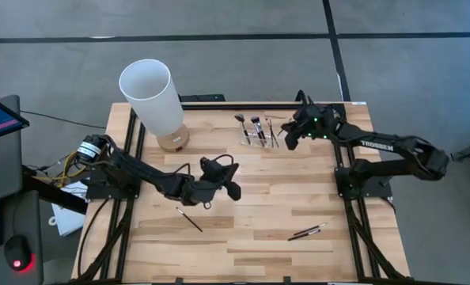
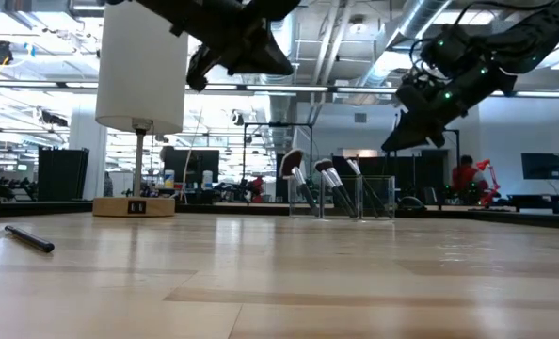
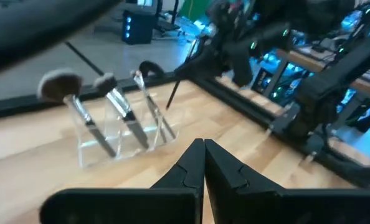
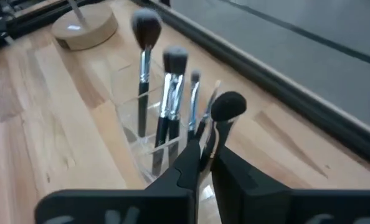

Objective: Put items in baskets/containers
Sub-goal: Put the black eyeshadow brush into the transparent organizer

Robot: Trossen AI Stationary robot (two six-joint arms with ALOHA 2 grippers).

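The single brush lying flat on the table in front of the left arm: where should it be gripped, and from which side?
Probably mid-handle, coming straight down from above. The lone brush lies flat and diagonal on the table, so the left end effector should close across its thin shaft, turned square to that diagonal. Its bristle end cannot be told.

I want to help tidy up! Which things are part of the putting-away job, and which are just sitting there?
Part of the job:
- clear brush holder
- brush in the right gripper, over the holder
- loose brush
- brushes near the front right

Just sitting there:
- white cylinder lamp
- left gripper, shut and empty
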